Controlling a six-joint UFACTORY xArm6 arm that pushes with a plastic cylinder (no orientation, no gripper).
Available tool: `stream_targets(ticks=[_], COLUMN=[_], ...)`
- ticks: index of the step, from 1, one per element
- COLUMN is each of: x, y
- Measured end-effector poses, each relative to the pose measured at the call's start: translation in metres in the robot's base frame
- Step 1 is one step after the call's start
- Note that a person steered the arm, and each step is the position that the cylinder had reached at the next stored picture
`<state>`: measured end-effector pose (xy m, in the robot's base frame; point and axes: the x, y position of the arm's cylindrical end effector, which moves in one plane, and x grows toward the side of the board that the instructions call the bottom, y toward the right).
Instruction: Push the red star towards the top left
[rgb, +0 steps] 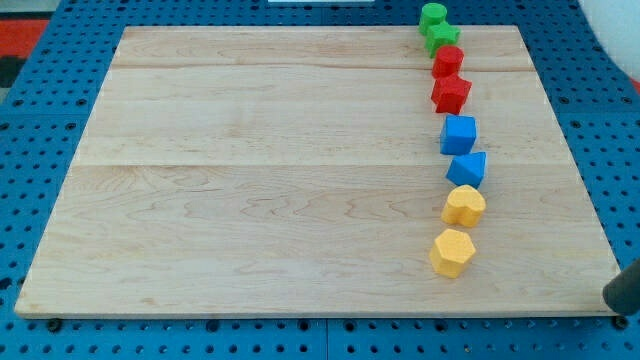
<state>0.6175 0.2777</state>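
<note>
Several blocks stand in a column near the board's right side. The red star has a pointed outline and sits in the upper part of the column. Another red block, its shape unclear, touches it from above. Above these are a green star and a round green block at the board's top edge. Below the red star, a little apart, is a blue cube. My tip shows as a dark rod end at the view's bottom right, over the board's corner and far from all blocks.
Below the blue cube come a second blue block, a yellow block and a yellow hexagon-like block. The wooden board lies on a blue perforated table.
</note>
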Motion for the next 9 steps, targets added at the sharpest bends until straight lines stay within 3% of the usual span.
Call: stream_targets(ticks=[2, 5, 7, 9], x=[0.000, -0.103, -0.130, -0.263], y=[0.005, 0.067, 0.067, 0.033])
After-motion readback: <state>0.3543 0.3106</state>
